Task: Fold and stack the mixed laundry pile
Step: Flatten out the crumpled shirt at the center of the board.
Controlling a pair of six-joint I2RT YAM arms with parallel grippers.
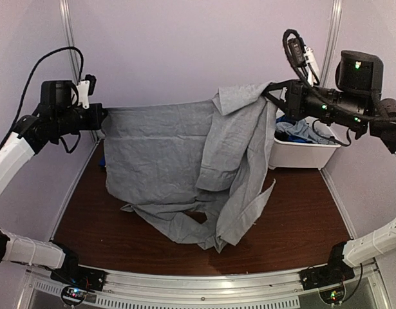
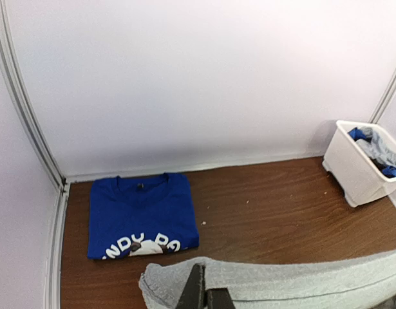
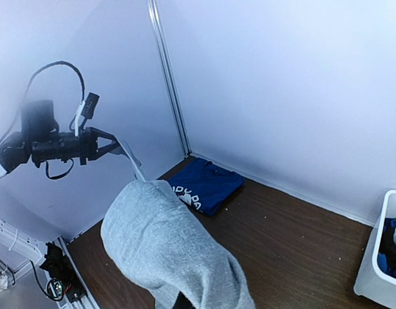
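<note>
One hanging grey garment (image 1: 172,154), one bin (image 1: 304,155)

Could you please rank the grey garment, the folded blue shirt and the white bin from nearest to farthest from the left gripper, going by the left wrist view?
1. grey garment, pinched in the left gripper, bottom edge.
2. folded blue shirt, beyond it at left.
3. white bin, far right corner.

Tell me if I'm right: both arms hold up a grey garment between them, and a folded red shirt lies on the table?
No: the folded shirt is blue, not red, as the left wrist view shows. The grey garment is held as you say.
</note>
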